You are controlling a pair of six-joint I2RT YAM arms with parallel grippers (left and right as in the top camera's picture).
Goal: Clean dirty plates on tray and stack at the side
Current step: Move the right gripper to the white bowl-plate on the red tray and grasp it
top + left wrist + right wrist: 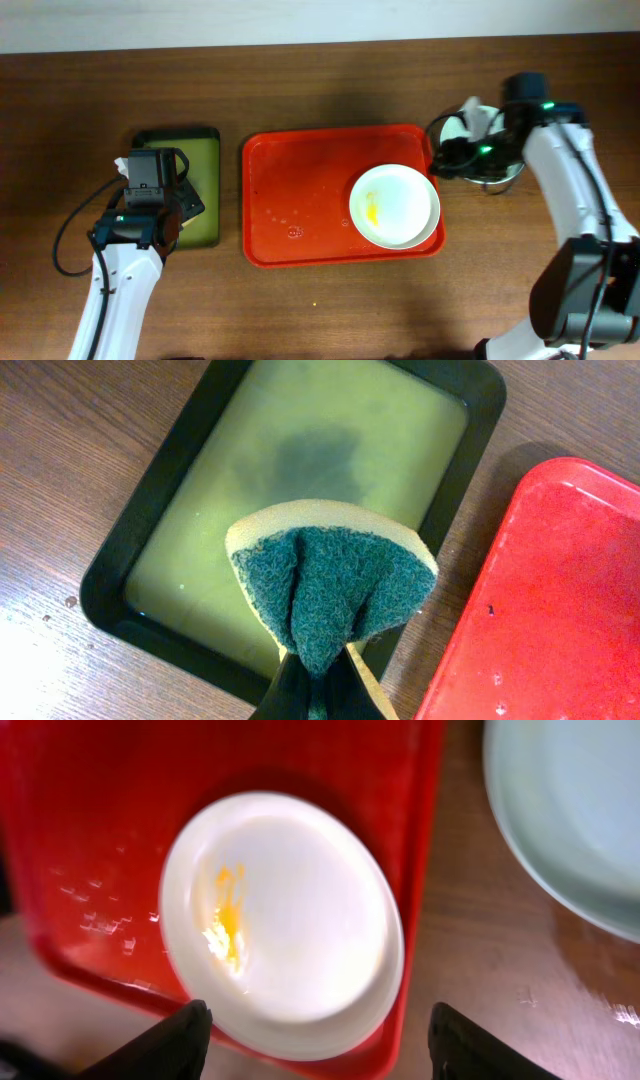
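A white plate (394, 205) with a yellow smear lies at the right end of the red tray (300, 190). In the right wrist view the white plate (290, 920) sits on the tray (90, 800) just ahead of my open, empty right gripper (320, 1050). A pale blue-green plate (570, 810) lies on the table right of the tray; in the overhead view my right gripper (452, 152) mostly hides it. My left gripper (320, 675) is shut on a green-and-yellow sponge (325, 575), folded, above the olive-green tray.
The small black-rimmed olive-green tray (120, 575) holds cloudy liquid and stands left of the red tray (560, 590); it also shows in the overhead view (205, 165). Water drops dot the red tray's floor (292, 232). Arm cables loop beside both arms.
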